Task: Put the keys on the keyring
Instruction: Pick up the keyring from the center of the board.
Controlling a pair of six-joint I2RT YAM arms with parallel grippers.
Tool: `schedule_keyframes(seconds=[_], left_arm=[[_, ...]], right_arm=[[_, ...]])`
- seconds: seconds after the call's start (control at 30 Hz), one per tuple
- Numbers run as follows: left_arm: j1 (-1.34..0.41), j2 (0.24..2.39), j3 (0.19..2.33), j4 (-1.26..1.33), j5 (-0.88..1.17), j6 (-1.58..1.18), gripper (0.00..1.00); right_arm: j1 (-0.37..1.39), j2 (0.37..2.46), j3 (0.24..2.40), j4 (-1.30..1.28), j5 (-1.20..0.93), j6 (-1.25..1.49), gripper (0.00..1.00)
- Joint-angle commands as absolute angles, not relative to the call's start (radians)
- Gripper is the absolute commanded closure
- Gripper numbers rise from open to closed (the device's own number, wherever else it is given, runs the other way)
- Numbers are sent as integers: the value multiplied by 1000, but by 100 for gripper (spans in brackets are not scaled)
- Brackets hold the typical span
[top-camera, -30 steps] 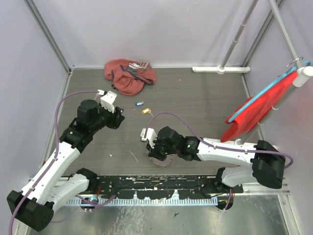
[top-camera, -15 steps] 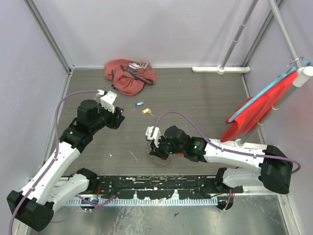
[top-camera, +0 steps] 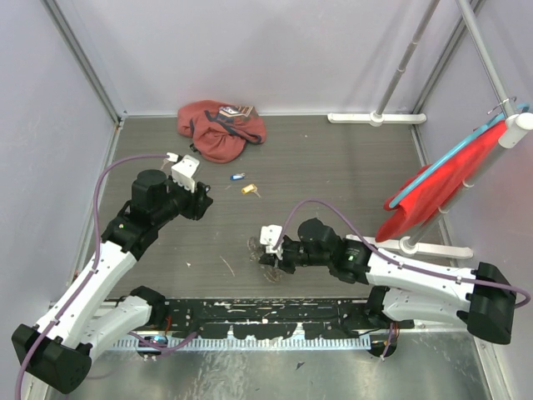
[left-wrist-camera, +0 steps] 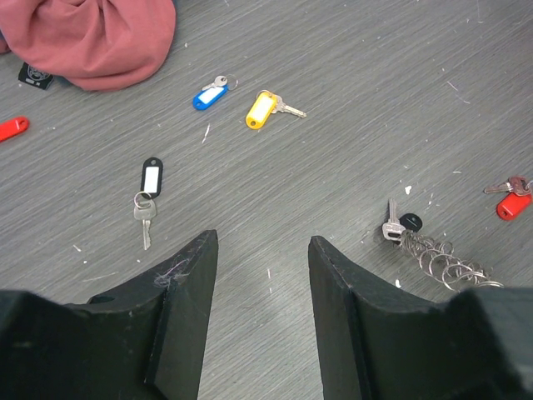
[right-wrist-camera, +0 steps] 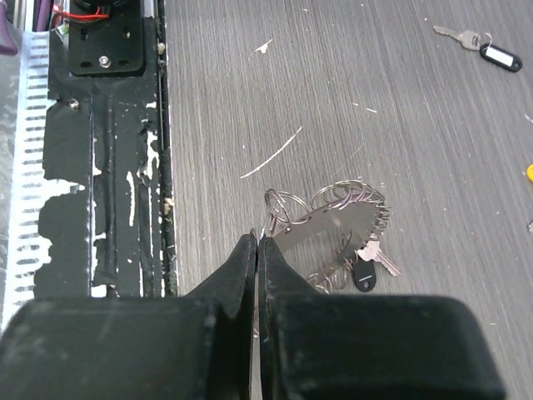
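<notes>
Two arms reach over the grey table point(top-camera: 350, 158). The right gripper point(right-wrist-camera: 256, 243) sits low near the front edge with its fingers pressed together. As far as I can make out, they nip a loop at the rim of the keyring point(right-wrist-camera: 333, 223). The keyring hangs from the tips, partly lifted off the table, with a black-headed key point(right-wrist-camera: 363, 275) strung on it. The left gripper point(left-wrist-camera: 262, 250) hangs above the table farther back, fingers half open and holding nothing. Loose keys lie below it: a blue key point(left-wrist-camera: 210, 94) and a yellow key point(left-wrist-camera: 261, 111) side by side, a black-tagged key point(left-wrist-camera: 151, 177) nearer, and a red key point(left-wrist-camera: 12, 127) by the pink bag point(left-wrist-camera: 92, 37).
</notes>
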State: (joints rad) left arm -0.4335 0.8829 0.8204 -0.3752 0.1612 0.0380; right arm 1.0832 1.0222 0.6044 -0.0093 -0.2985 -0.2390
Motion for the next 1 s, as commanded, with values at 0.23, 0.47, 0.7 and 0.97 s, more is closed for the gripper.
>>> schedule_keyframes(seconds=[0.23,0.47,0.7,0.97], left_arm=[[-428,867,812,-353,178,48,46],[-427,869,813,-352,181,48,45],[-426,871,813,-351,183,48,45],[-425,869,814,-350,205,50,45]], right_arm=[[1077,880,556,20,-399,-558,99],[1074,847,570,-46,-409,-679,99],[1064,788,580,-108,-448,-818,99],[1057,754,620,-162,-453,-901,99]])
